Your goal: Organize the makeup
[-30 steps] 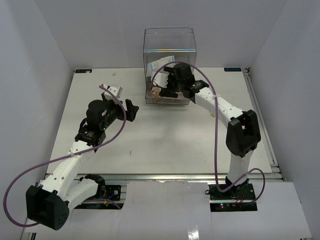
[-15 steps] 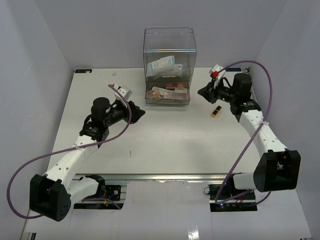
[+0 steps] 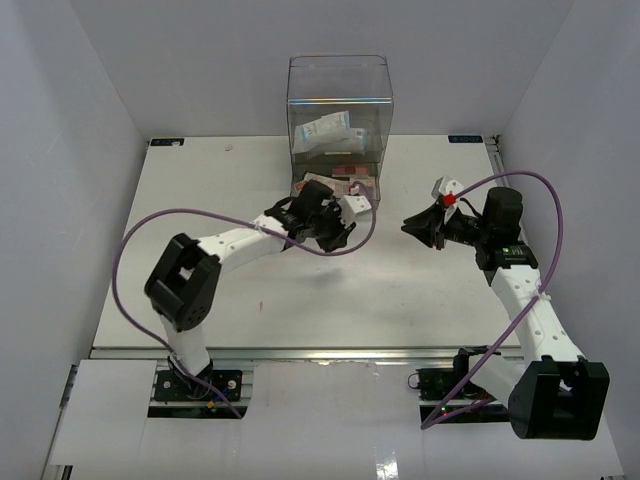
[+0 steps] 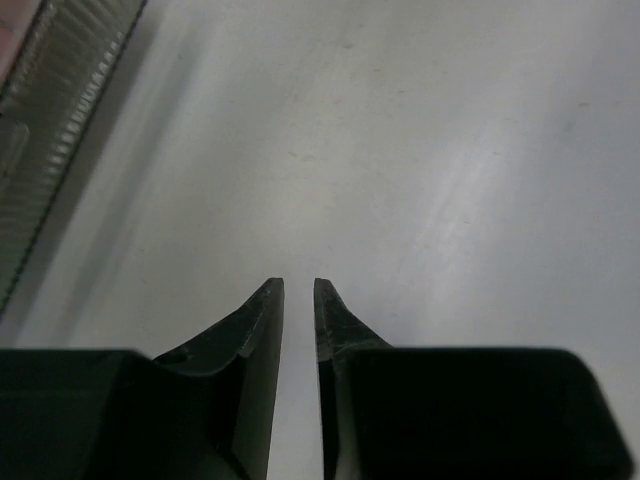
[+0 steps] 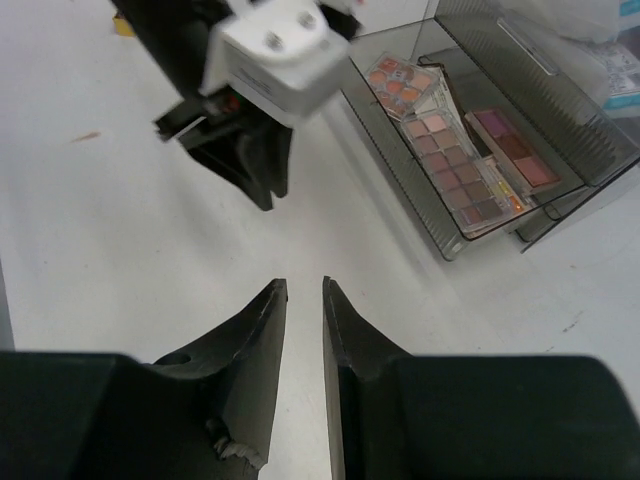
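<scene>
The left gripper (image 3: 338, 236) had been swung in beside the drawer box (image 3: 339, 128), jaws narrowed on nothing. The eyeshadow palettes (image 5: 452, 166) lay in the open drawer. The right gripper (image 3: 413, 226) had been withdrawn, narrow and empty, so stowing seemed nearly done.

Three eyeshadow palettes (image 5: 455, 150) lie flat and open-faced in the pulled-out drawer, side by side and overlapping a little, with pink, brown and peach pans. White-blue sachets (image 3: 326, 130) lean tilted in the compartment above.
</scene>
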Robot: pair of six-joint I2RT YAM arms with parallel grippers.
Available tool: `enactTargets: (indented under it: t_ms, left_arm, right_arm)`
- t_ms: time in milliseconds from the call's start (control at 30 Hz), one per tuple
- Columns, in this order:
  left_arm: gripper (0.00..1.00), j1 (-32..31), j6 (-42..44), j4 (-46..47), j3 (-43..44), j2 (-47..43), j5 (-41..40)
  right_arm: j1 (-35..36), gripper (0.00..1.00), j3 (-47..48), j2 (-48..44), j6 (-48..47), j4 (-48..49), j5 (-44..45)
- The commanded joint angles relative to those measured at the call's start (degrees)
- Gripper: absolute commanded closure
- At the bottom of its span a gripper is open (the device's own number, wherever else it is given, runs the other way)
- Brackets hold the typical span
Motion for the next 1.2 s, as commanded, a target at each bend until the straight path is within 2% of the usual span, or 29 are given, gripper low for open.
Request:
enactTargets:
  t_ms: [0, 167, 300, 467, 667, 800, 1033, 1167]
  left_arm:
    - [0.73, 0.91, 15.77, -12.13, 13.93, 10.32, -11.48]
    - [0.73, 0.98, 23.66, -13.85, 22.89, 17.67, -18.62]
    - [0.7, 1.15, 25.24, -11.26, 27.43, 20.81, -24.42]
    - [0.54, 1.62, 25.71, -7.25, 31.37, 23.11, -27.65]
    - [0.16, 2.26, 25.39, -1.84, 32.48, 24.77, -29.98]
    - [0.05, 3.24, 24.9, -0.6, 35.08, 26.81, -30.88]
    - [0.02, 5.08, 21.31, 0.46, 39.48, 28.62, -29.57]
    - [0.02, 5.83, 16.41, 0.49, 40.31, 28.52, -27.0]
  right_arm:
    - [-0.78, 0.72, -1.8, -2.23, -6.42, -0.5, -1.95]
    - [-0.78, 0.72, -1.75, -2.42, -6.19, -0.56, -1.69]
    - [-2.6, 0.72, -1.88, -2.53, -6.16, -0.49, -1.91]
    - [-2.68, 0.72, -1.82, -2.04, -6.16, -0.57, -2.02]
    - [-3.27, 0.72, -1.73, -1.89, -5.8, -0.57, -1.67]
    - [-4.32, 0.73, -1.81, -1.89, -5.55, -0.57, -1.82]
    - [-5.5, 0.73, -1.74, -1.3, -5.04, -0.57, -2.03]
    - [-5.94, 0.73, -1.59, -0.79, -4.66, -0.57, -2.1]
